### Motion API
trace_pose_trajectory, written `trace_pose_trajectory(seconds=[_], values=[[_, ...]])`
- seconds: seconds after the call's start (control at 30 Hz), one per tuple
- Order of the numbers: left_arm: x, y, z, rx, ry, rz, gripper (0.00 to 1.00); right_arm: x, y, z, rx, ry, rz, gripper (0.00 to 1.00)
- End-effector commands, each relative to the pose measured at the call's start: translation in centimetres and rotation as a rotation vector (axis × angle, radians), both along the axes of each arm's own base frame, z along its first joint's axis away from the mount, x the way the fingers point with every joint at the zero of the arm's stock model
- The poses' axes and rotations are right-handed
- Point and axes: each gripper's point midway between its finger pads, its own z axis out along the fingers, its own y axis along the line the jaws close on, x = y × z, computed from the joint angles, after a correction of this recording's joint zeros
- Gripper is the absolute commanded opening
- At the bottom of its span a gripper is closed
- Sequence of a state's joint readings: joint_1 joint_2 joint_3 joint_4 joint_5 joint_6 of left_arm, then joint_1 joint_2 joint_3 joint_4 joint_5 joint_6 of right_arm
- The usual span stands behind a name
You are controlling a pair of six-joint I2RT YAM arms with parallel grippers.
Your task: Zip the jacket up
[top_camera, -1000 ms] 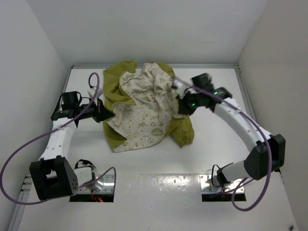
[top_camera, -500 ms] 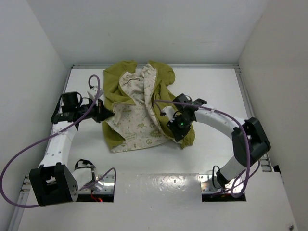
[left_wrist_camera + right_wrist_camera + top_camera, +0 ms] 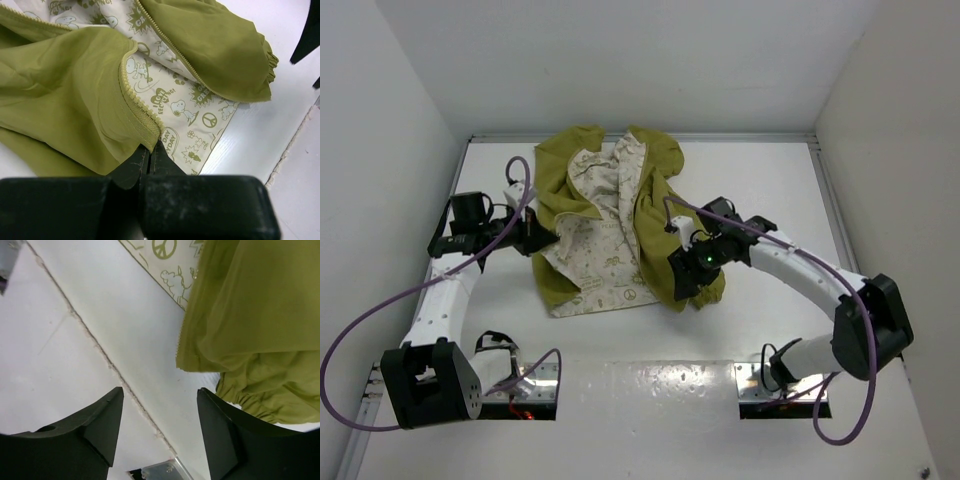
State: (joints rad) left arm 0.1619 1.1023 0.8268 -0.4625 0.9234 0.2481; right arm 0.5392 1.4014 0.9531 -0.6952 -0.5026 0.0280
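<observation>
The jacket point(image 3: 605, 225) lies crumpled mid-table, olive-yellow with its cream printed lining point(image 3: 185, 100) showing. My left gripper point(image 3: 536, 237) is at its left side. In the left wrist view the left gripper point(image 3: 150, 149) is shut on the jacket's left front edge, right at the zipper teeth point(image 3: 134, 97). My right gripper point(image 3: 682, 283) hovers over the jacket's near right corner. In the right wrist view the right gripper point(image 3: 159, 392) is open with only bare table between its fingers. The jacket's hem corner point(image 3: 187, 357) and an elastic cuff point(image 3: 250, 400) lie just beyond the fingertips.
White walls close in the table on the left, back and right. A seam point(image 3: 100, 352) crosses the table surface, and a metal mount plate point(image 3: 765, 385) sits at the near edge. A purple cable point(image 3: 380, 300) loops beside the left arm.
The right arm swung the jacket's right flap toward the near side and down over the lining, then opened and let it go. The left gripper kept its grip and stayed put.
</observation>
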Motion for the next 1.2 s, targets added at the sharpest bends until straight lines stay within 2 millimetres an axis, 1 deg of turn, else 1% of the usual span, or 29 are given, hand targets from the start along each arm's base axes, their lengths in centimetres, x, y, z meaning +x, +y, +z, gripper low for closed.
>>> trace_pose_trajectory(seconds=[0.0, 0.03, 0.07, 0.1, 0.13, 0.17, 0.2, 0.27, 0.3, 0.33, 0.4, 0.43, 0.6, 0.63, 0.7, 0.73, 0.87, 0.9, 0.93, 0.97, 1.13, 1.17], values=[[0.0, -0.5, 1.0, 0.000, -0.045, -0.010, 0.00, -1.5, 0.2, -2.2, -0.085, -0.001, 0.011, 0.62], [0.0, -0.4, 0.9, 0.006, -0.045, -0.003, 0.00, -1.2, -0.5, -3.1, -0.144, -0.022, -0.002, 0.62], [0.0, -0.4, 1.2, 0.007, -0.055, -0.003, 0.00, -1.4, -0.8, -3.6, -0.165, -0.022, -0.006, 0.65], [-0.1, -0.4, 1.2, 0.002, -0.049, 0.000, 0.00, -0.7, -1.3, -4.2, -0.214, -0.060, -0.023, 0.67], [0.1, -0.4, 1.3, 0.004, -0.058, 0.000, 0.00, -0.7, -1.4, -4.9, -0.245, -0.060, -0.021, 0.68], [0.1, -0.4, 1.3, 0.004, -0.058, 0.000, 0.00, -0.1, -1.2, -5.1, -0.247, -0.091, -0.030, 0.68], [0.0, -0.4, 1.6, 0.000, -0.060, 0.004, 0.00, 0.7, -1.7, -5.3, -0.279, -0.117, -0.064, 0.68], [0.0, -0.3, 1.5, 0.005, -0.059, 0.011, 0.00, 2.0, -1.2, -5.4, -0.276, -0.160, -0.083, 0.68], [-0.1, -0.3, 1.2, 0.004, -0.050, 0.011, 0.00, 2.5, -1.3, -5.4, -0.277, -0.176, -0.090, 0.68], [-0.2, -0.3, 1.4, 0.005, -0.061, 0.011, 0.00, 3.0, -0.9, -5.2, -0.267, -0.195, -0.094, 0.67], [-0.1, -0.2, 1.3, 0.011, -0.060, 0.018, 0.00, 3.8, -0.1, -4.9, -0.248, -0.224, -0.079, 0.67], [-0.2, -0.2, 1.0, 0.010, -0.051, 0.018, 0.00, 4.0, 0.0, -4.8, -0.254, -0.228, -0.072, 0.66], [-0.2, -0.1, 0.9, 0.016, -0.050, 0.025, 0.00, 3.6, 1.2, -5.8, -0.262, -0.230, 0.017, 0.66], [-0.3, -0.1, 0.5, 0.014, -0.040, 0.025, 0.00, 3.3, 1.4, -6.2, -0.270, -0.216, 0.033, 0.66], [-0.3, -0.1, 0.5, 0.014, -0.040, 0.025, 0.00, 2.6, 1.7, -6.5, -0.278, -0.204, 0.055, 0.66], [-0.5, -0.1, 0.2, 0.013, -0.031, 0.025, 0.00, 2.1, 1.7, -7.2, -0.289, -0.183, 0.069, 0.66], [-0.4, 0.0, 0.1, 0.020, -0.030, 0.033, 0.00, 1.0, 1.0, -8.8, -0.327, -0.136, 0.090, 0.66], [-0.3, 0.1, 0.0, 0.031, -0.035, 0.037, 0.00, 0.9, 0.7, -9.7, -0.344, -0.128, 0.093, 0.65], [-0.3, 0.1, 0.0, 0.031, -0.035, 0.037, 0.00, 1.0, 0.6, -9.7, -0.345, -0.130, 0.089, 0.65], [-0.3, 0.1, 0.2, 0.032, -0.044, 0.037, 0.00, 0.8, 0.3, -10.4, -0.364, -0.112, 0.093, 0.65], [-0.4, 0.2, -0.2, 0.037, -0.034, 0.044, 0.00, 0.8, 0.8, -11.2, -0.364, -0.096, 0.085, 0.63], [-0.6, 0.2, -0.5, 0.036, -0.025, 0.044, 0.00, 0.8, 1.0, -11.4, -0.364, -0.097, 0.088, 0.63]])
